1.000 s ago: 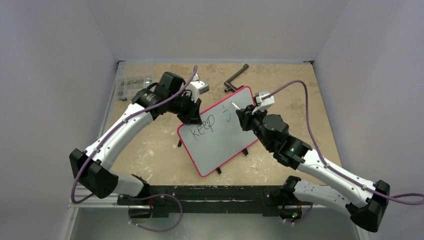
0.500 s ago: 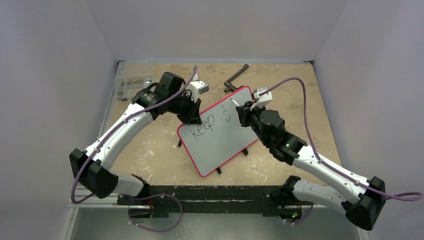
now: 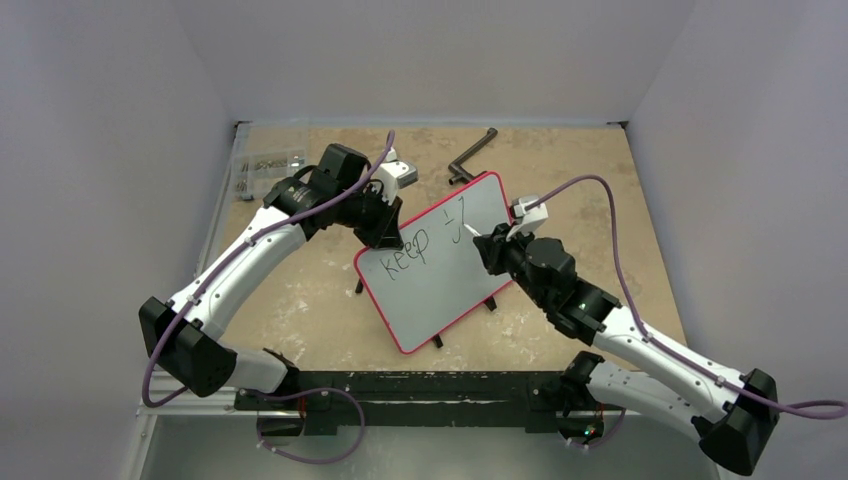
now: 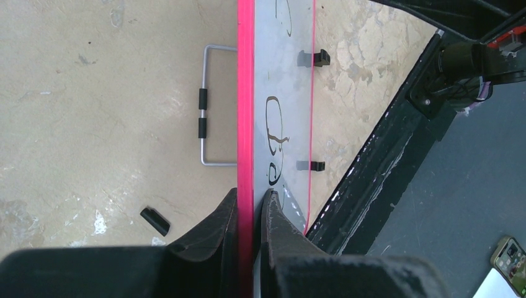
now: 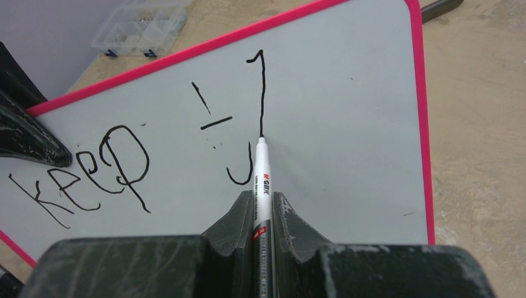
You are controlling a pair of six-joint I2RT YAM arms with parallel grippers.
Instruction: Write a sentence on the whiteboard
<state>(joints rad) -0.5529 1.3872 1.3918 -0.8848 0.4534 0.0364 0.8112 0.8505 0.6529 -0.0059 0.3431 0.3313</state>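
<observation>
Whiteboard [image 3: 440, 290] on tan tabletop [image 3: 310, 300], pale walls [image 3: 430, 60]

Open tabletop [image 3: 575, 225] right of whiteboard [image 3: 440, 290]; crank [image 3: 472, 160] just behind

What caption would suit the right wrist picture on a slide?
Right gripper holds a marker, tip on the whiteboard, the sentence unfinished.

Operator: State the finish of the whiteboard [image 3: 435, 275].
Technician: Face smooth, pale grey, slight sheen. The rim [image 5: 423, 124] is red, glossy, plastic in appearance.
Operator: And the table [image 3: 300, 300] under the whiteboard?
Technician: Matt, rough, mottled tan.
Operator: Items at the whiteboard face?
Technician: The marker [image 5: 260, 180] has a white glossy plastic barrel. The right gripper [image 5: 262, 202] fingers [image 5: 236, 220] are matt black, scuffed. Behind the whiteboard, the wire bracket [image 4: 202, 112] is bare metal.
</observation>
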